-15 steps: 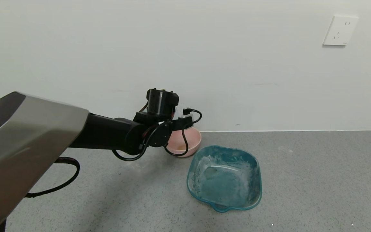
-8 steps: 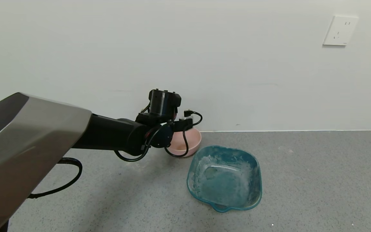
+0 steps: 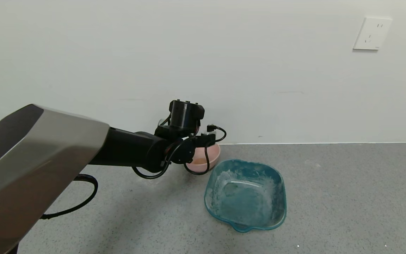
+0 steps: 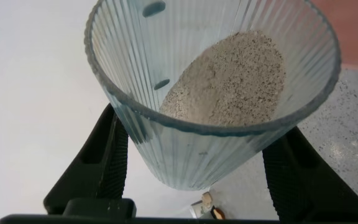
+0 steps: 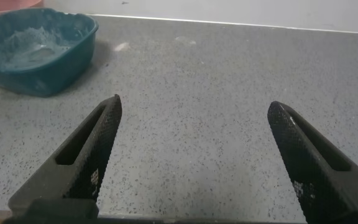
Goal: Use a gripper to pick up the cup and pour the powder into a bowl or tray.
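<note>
1. Left gripper [image 4: 194, 171] fingers [image 4: 104, 162] clamped on cup [image 4: 210, 93], above bowl [image 3: 210, 155].
2. Powder [image 4: 229, 81] heaped inside tilted cup.
3. Right gripper [image 5: 194, 155] fingers apart, near tray [image 3: 245, 194].

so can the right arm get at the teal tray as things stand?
Probably yes. The right gripper is raised with open jaws, and only bare counter lies between it and the tray; the left gripper, holding the cup, is over by the bowl.
</note>
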Action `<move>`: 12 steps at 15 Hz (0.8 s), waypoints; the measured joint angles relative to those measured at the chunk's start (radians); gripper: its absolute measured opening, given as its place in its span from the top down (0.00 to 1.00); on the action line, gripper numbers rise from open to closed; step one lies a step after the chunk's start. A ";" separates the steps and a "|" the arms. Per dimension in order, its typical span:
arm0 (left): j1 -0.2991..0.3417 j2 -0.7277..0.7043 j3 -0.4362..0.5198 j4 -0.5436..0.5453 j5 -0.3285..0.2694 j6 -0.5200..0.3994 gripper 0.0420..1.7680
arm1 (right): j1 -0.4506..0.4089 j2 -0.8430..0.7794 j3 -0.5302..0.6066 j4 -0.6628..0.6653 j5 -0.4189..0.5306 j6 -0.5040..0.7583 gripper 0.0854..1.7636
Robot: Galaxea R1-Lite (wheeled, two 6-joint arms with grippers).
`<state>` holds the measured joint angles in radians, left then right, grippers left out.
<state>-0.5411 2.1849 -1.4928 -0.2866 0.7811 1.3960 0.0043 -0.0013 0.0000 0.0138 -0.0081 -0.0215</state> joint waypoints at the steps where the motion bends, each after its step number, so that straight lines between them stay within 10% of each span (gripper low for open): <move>1: 0.000 0.002 -0.001 -0.001 0.000 0.012 0.29 | 0.000 0.000 0.000 0.000 0.000 0.000 0.03; 12: -0.009 0.022 -0.030 -0.011 0.023 0.139 0.29 | 0.000 0.000 0.000 0.000 0.000 0.001 0.03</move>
<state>-0.5498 2.2066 -1.5226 -0.2981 0.8038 1.5347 0.0043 -0.0013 0.0000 0.0134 -0.0081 -0.0206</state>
